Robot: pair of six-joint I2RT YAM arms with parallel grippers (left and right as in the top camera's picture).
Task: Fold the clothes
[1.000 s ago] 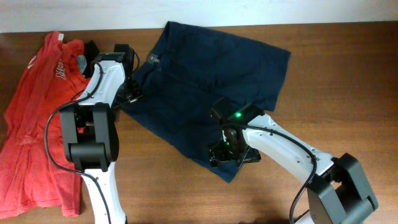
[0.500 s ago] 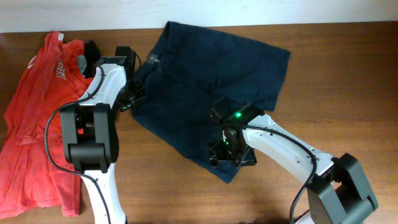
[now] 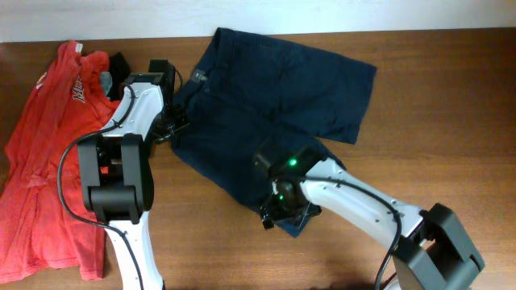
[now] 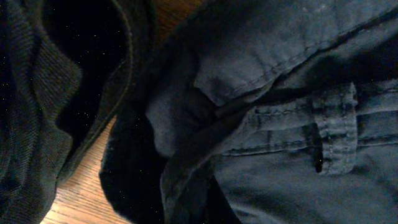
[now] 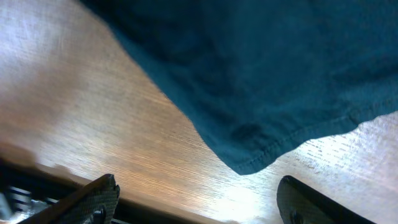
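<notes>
Navy shorts (image 3: 274,105) lie spread flat across the middle of the wooden table. My left gripper (image 3: 172,125) is at the left end of their waistband, shut on a bunched fold of the shorts (image 4: 186,180). A belt loop (image 4: 336,124) shows just beside that fold. My right gripper (image 3: 284,213) hovers over the near corner of the lower leg hem. In the right wrist view it (image 5: 202,205) is open, and the hem corner (image 5: 249,165) lies on the wood just ahead of the gap, with nothing between the fingers (image 5: 93,199).
A red T-shirt (image 3: 48,161) lies crumpled along the table's left side, beside the left arm's base (image 3: 121,181). Bare wood (image 3: 451,121) lies to the right of the shorts. The table's front edge (image 5: 37,165) runs close behind the right gripper.
My left gripper has closed on the waistband end and bunched it. The right arm has slid left and nearer along the lower leg to its hem corner.
</notes>
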